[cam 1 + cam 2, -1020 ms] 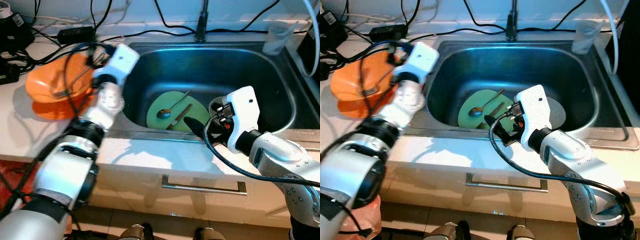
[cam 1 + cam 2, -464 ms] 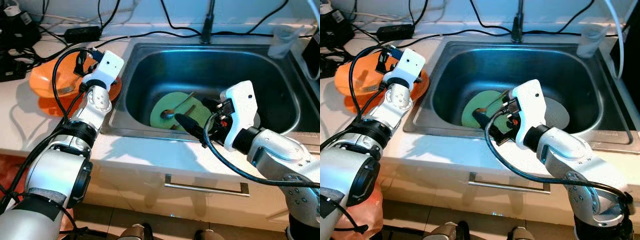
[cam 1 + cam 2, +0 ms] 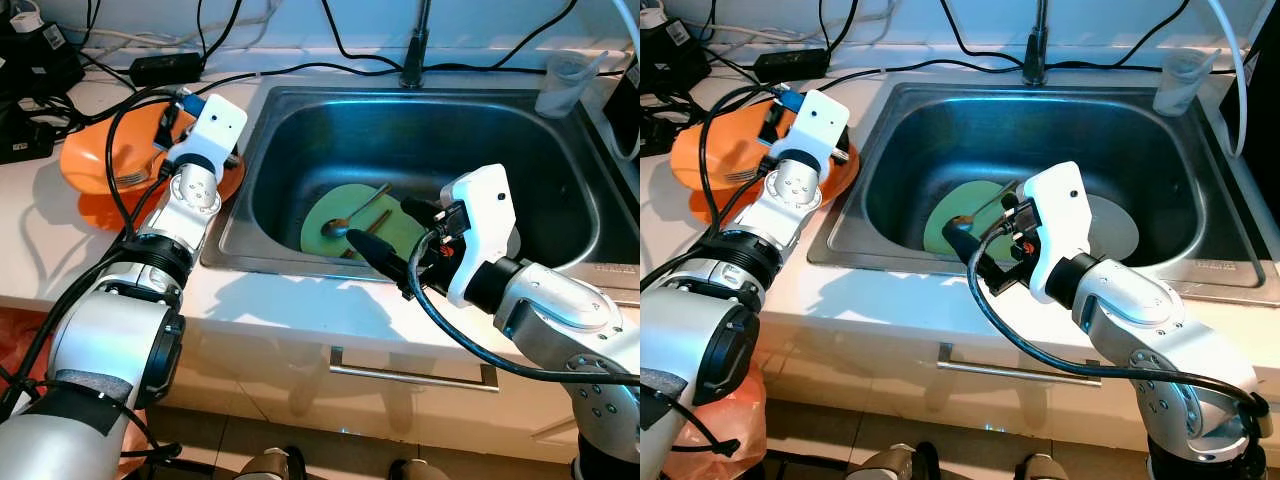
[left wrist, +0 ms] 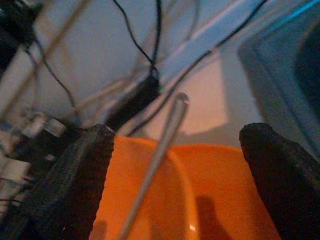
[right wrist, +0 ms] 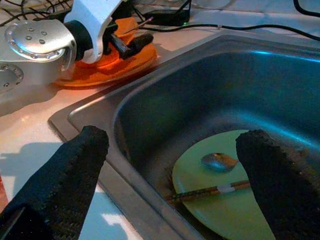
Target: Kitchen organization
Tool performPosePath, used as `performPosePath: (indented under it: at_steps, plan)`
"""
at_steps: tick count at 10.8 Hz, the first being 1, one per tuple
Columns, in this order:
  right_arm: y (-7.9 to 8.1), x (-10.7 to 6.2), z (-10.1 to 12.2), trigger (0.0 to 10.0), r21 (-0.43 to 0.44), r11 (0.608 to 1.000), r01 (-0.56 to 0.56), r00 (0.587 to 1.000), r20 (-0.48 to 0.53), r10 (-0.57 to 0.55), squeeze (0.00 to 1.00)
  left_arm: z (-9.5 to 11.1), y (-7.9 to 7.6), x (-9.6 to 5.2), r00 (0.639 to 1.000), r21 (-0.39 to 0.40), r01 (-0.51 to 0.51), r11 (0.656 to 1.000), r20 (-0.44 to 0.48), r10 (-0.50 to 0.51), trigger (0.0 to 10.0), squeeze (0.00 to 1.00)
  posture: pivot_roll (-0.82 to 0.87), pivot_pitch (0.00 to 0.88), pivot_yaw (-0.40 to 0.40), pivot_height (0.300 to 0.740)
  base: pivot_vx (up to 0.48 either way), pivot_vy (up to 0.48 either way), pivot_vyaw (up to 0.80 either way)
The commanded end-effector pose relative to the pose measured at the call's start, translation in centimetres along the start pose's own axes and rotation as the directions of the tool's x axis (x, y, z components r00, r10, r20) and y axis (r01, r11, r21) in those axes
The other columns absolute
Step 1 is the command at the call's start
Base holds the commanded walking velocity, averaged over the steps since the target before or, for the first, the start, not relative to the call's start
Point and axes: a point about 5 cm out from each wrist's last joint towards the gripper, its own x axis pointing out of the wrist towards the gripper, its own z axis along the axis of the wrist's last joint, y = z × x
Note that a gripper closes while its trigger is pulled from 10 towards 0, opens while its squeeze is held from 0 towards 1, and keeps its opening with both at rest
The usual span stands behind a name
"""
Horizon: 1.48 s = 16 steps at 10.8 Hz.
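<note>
Head views: the right gripper (image 3: 392,240) hovered over the near rim of the stainless steel sink (image 3: 300,130), fingers spread wide and empty; inside lay a pale green plate (image 3: 400,235) bearing a metal spoon (image 3: 338,224) and wooden chopsticks (image 3: 367,221). Left wrist view: the left gripper (image 4: 177,175), wide open, holding nothing, straddled an orange plastic bowl (image 4: 200,195) containing a metal fork (image 4: 162,147). Right wrist view: the plate lay between the open fingers.

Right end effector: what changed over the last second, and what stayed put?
The right end effector shifted slightly over the sink's front rim, fingers open. The left end effector moved slightly left and down over the orange bowl. Spoon and chopsticks stayed put.
</note>
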Motion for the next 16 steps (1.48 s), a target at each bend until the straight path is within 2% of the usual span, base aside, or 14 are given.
performPosePath:
  at_steps: [1, 2, 4, 5, 6, 8, 9, 10, 11, 12, 15, 16]
  plan:
    - [0.3, 0.0, 0.2, 10.0, 0.003, 1.0, -0.019, 1.0, 0.01, 0.019, 0.0, 0.0, 0.2, 0.1, 0.999, -0.045, 0.029, 0.999, -0.029, -0.03, 10.0, 0.0, -0.21, 0.107, 0.095, 0.74, 0.0, 0.0, 0.0]
    - [0.2, 0.1, 0.2, 10.0, 0.001, 1.0, -0.024, 1.0, 0.011, 0.024, 0.0, -0.6, 0.5, 0.2, 0.993, -0.031, 0.098, 0.995, -0.067, -0.099, 10.0, 0.0, -0.2, 0.104, 0.092, 0.74, 0.0, 0.0, 0.0]
    - [0.1, 0.2, 0.3, 10.0, -0.001, 1.0, -0.026, 1.0, 0.012, 0.026, 0.0, -1.1, 1.4, 0.3, 0.985, -0.037, 0.137, 0.99, -0.103, -0.14, 10.0, 0.0, -0.2, 0.101, 0.093, 0.74, 0.0, 0.0, 0.0]
    - [0.1, 0.2, 0.3, 10.0, 0.0, 1.0, -0.027, 1.0, 0.014, 0.027, 0.0, -0.9, 1.9, 0.4, 0.969, -0.057, 0.209, 0.976, -0.125, -0.214, 10.0, 0.0, -0.19, 0.101, 0.093, 0.74, 0.0, 0.0, 0.0]
    - [0.1, 0.3, 0.2, 10.0, 0.0, 1.0, -0.027, 1.0, 0.014, 0.027, 0.0, -0.6, 2.3, 0.5, 0.96, -0.042, 0.246, 0.968, -0.129, -0.249, 10.0, 0.0, -0.19, 0.099, 0.094, 0.74, 0.0, 0.0, 0.0]
    - [0.0, 0.4, 0.2, 10.0, 0.001, 1.0, -0.026, 1.0, 0.016, 0.026, 0.0, -0.3, 3.4, 0.6, 0.965, -0.029, 0.235, 0.971, -0.115, -0.237, 10.0, 0.0, -0.18, 0.095, 0.093, 0.74, 0.0, 0.0, 0.0]
    - [0.0, 0.5, 0.2, 10.0, 0.0, 1.0, -0.029, 0.999, 0.019, 0.029, 0.0, -0.8, 3.3, 0.5, 0.956, -0.06, 0.257, 0.965, -0.13, -0.263, 10.0, 0.0, -0.17, 0.092, 0.092, 0.74, 0.0, 0.0, 0.0]
    - [0.0, 0.6, 0.3, 10.0, 0.0, 1.0, -0.03, 0.999, 0.021, 0.03, 0.0, -1.3, 3.1, 0.3, 0.949, -0.071, 0.271, 0.96, -0.146, -0.279, 4.1, 0.0, -0.17, 0.092, 0.091, 0.74, 0.0, 0.0, 0.0]
    - [-0.1, 0.7, 0.3, 10.0, -0.002, 1.0, -0.03, 0.999, 0.022, 0.03, 0.0, -1.6, 2.9, 0.2, 0.937, -0.091, 0.301, 0.949, -0.158, -0.312, 3.2, 0.0, -0.17, 0.092, 0.09, 0.74, 0.0, 0.0, 0.0]
    - [-0.1, 0.6, 0.3, 10.0, -0.003, 1.0, -0.029, 0.999, 0.022, 0.03, 0.0, -1.6, 2.4, 0.1, 0.928, -0.088, 0.329, 0.94, -0.152, -0.339, 10.0, 0.0, -0.17, 0.091, 0.088, 0.74, 0.0, 0.0, 0.0]
    - [-0.2, 0.8, 0.3, 10.0, -0.007, 1.0, -0.029, 0.999, 0.025, 0.029, 0.0, -2.2, 0.9, -0.3, 0.9, -0.146, 0.389, 0.91, -0.149, -0.409, 10.0, 0.0, -0.16, 0.089, 0.087, 0.74, 0.0, 0.0, 0.0]
    - [-0.3, 0.8, 0.4, 10.0, -0.008, 1.0, -0.027, 0.999, 0.026, 0.028, 0.0, -2.3, 0.7, -0.5, 0.881, -0.166, 0.426, 0.889, -0.148, -0.45, 0.0, 0.0, -0.16, 0.087, 0.084, 0.74, 0.0, 0.0, 0.0]
